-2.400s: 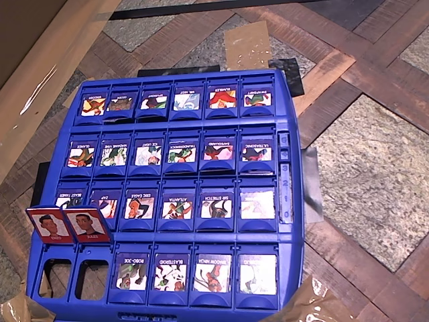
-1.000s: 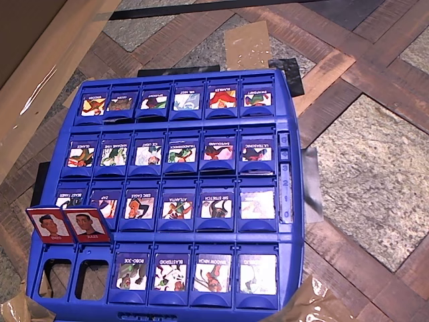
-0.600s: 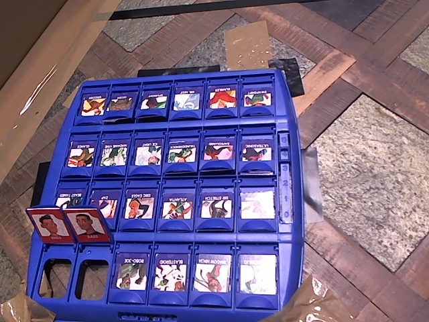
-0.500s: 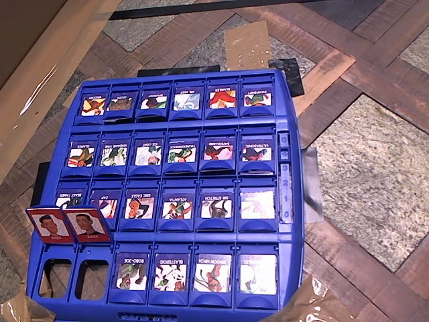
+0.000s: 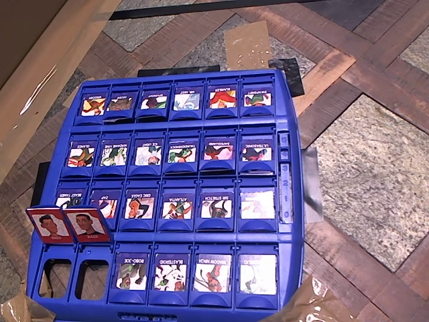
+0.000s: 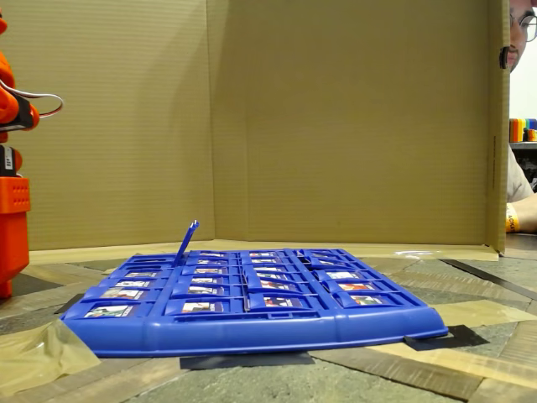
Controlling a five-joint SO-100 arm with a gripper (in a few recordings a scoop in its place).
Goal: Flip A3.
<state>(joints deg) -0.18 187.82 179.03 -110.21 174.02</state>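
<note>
A3 lies flat in the overhead view, third from the left in the board's bottom row, blue-framed cartoon face up under the label ROBO-JOE. The BLASTEROID tile lies flat just right of it. Two red-framed portrait tiles stand raised at the bottom left, above two empty slots. In the fixed view those raised tiles show edge-on. An orange arm part stands at the left edge of the fixed view, apart from the blue board.
The blue board holds several rows of flat blue tiles and rests on a patterned floor with tape patches. A cardboard wall stands behind it. A person sits past the wall's right edge.
</note>
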